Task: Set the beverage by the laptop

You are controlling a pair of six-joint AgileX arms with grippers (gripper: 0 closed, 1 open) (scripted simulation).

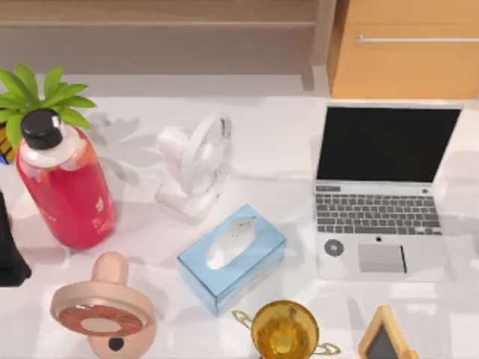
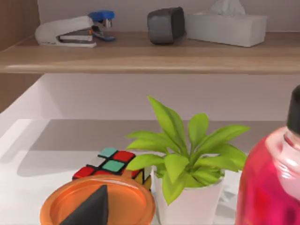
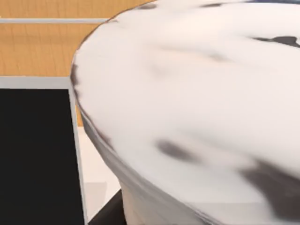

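- Right up against the right wrist camera is a white rounded surface [image 3: 197, 108] with grey smudges. What it is, I cannot tell. The laptop's black screen sits at the edge just behind it.
- Biggest piece on the table: the laptop [image 1: 378, 213], on the right half. It is open, lid upright at the back, keyboard and trackpad towards the front edge. The screen is dark, there is a small round grey mark beside the trackpad, and the key lettering is too small to read.
- Now the beverage [image 1: 66, 179], over on the far left and well apart from the laptop. It stands upright with its long axis vertical, black cap on top and red-pink liquid up to the shoulders. Pale marks on its side are unreadable.
- A green potted plant [image 1: 41, 93] stands just behind the bottle.
- Between bottle and laptop, a light blue tissue box [image 1: 232, 258] lies at a slant, with no print I can read.
- Behind that box, a white desk fan [image 1: 196, 161].
- Front left, a pink round-headed object [image 1: 105, 314] lies just in front of the bottle.
- At the front edge, a golden trophy cup [image 1: 284, 329], and right of it a small wood-framed chalkboard [image 1: 385, 336].
- The left arm [image 1: 9, 250] is a dark shape at the left edge, close beside the bottle. Claw open or closed? Cannot tell.
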